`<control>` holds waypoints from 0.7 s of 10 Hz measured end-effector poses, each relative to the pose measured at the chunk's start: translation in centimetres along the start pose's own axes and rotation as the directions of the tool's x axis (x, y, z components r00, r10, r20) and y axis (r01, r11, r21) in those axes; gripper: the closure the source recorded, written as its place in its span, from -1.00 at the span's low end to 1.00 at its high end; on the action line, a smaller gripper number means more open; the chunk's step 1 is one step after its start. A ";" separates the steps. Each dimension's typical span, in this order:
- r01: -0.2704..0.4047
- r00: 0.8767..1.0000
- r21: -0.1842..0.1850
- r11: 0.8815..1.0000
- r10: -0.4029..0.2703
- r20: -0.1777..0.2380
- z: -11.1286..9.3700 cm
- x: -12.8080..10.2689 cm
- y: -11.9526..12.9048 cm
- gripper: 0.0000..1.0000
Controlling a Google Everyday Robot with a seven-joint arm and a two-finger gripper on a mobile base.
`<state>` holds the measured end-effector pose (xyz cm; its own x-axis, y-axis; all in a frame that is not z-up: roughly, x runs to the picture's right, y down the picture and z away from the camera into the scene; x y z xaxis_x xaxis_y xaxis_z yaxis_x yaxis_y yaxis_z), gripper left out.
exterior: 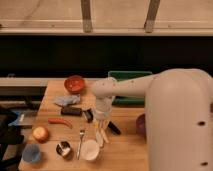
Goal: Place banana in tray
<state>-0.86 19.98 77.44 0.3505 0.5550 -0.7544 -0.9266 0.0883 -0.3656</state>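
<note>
Camera view. Looks down on a wooden table (pixel 127 154) set against a dark wall, with a pale ledge and two metal uprights above.

Carries a scatter of things:
- At the back, a red bowl (pixel 75 83), with a grey-blue cloth (pixel 66 100) just in front of it.
- Toward the left, a thin orange-red piece (pixel 60 121) and a round orange fruit (pixel 40 133).
- Along the front edge, a blue cup (pixel 31 152), a small metal cup (pixel 63 148), a silver fork (pixel 81 141) and a white cup (pixel 90 149).
- At the back right, the green tray (pixel 124 74), largely hidden behind the white arm (pixel 175 115).
- Beside the arm, a sliver of a purple bowl (pixel 140 125).

Near the table's middle hangs the gripper (pixel 101 121), pointing down at a tilt, low over the wood. Just below it is the banana (pixel 103 137), pale against the table, running toward the front edge, between the fork and a dark object (pixel 114 128). Cannot tell how wide the gripper stands, nor whether it has hold of the banana or only hovers above it. Banana well apart from the tray and outside it.
</note>
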 end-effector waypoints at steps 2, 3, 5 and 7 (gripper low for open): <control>-0.067 0.992 0.005 0.998 0.066 0.104 -3.7 -0.5 -2.0 1.00; -0.131 0.979 0.001 0.991 0.129 0.157 -5.4 -0.7 -4.1 1.00; -0.265 0.935 -0.010 0.964 0.260 0.242 -8.5 -1.2 -8.1 1.00; -0.371 0.880 -0.020 0.928 0.358 0.310 -11.8 -1.9 -12.0 1.00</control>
<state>11.18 8.15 76.84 -0.0658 0.7770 -0.6261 -0.9875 -0.1407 -0.0707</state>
